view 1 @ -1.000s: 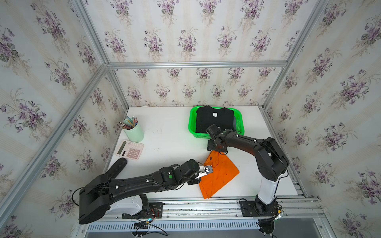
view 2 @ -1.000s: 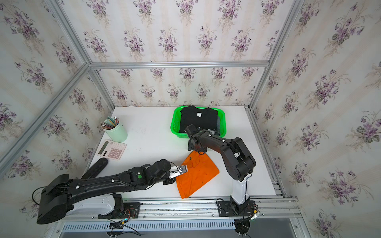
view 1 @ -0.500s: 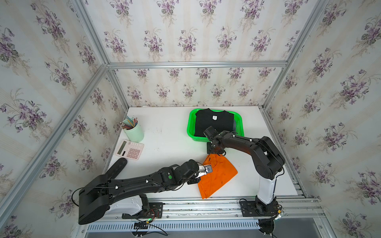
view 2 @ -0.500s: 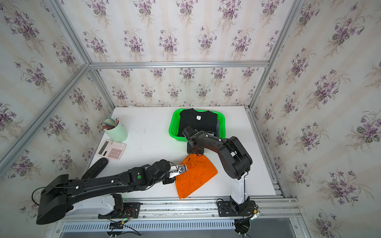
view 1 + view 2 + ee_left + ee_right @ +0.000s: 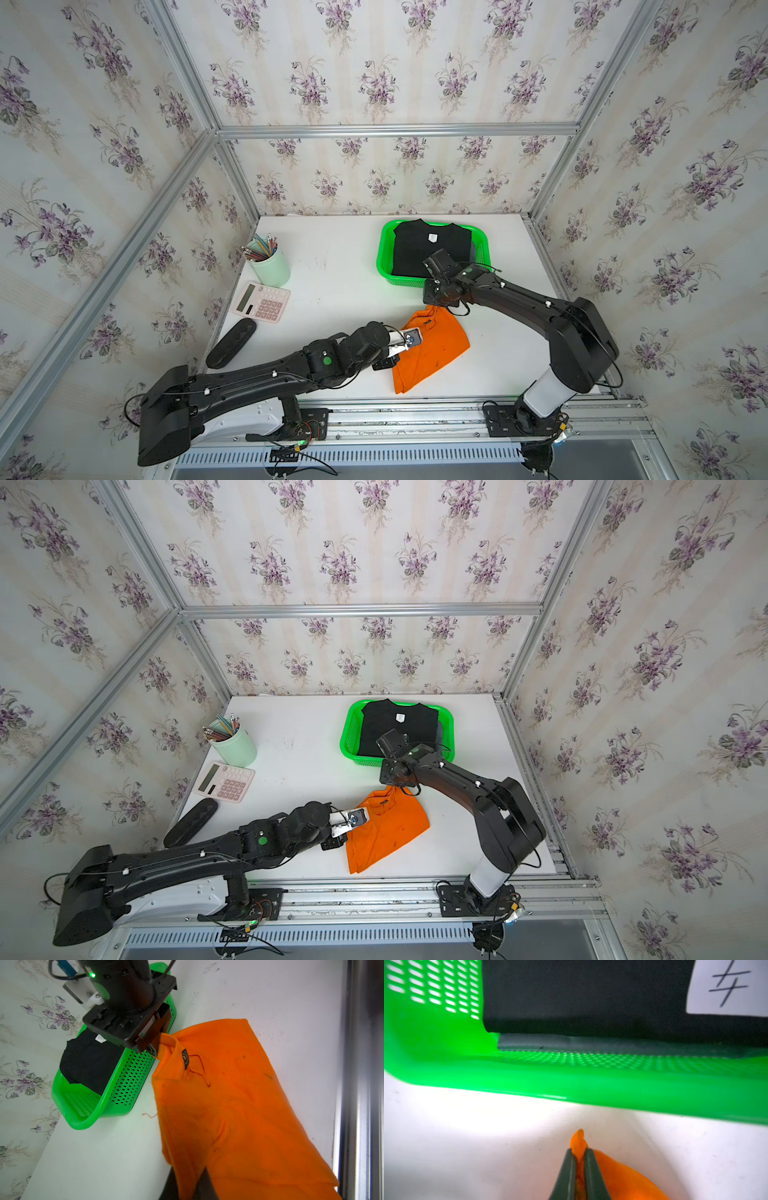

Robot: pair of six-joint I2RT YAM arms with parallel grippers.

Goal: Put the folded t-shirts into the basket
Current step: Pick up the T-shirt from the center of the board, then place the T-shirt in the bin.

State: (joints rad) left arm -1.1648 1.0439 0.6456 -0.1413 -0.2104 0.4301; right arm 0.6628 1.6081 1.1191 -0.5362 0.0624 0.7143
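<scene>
Two in basket (image 5: 399, 281): black tee (image 5: 428, 253) over grey tee (image 5: 591, 1042).
Orange tee (image 5: 432, 349): just short of basket's near wall, long axis pointing at it.
Right gripper (image 5: 579, 1152): clamped on collar tip, nearer basket.
Left gripper (image 5: 188, 1186): clamped on side edge, farther back.

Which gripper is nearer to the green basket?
Right. The right gripper pinches the orange t-shirt just outside the basket; the left gripper holds its side edge, farther away.
</scene>
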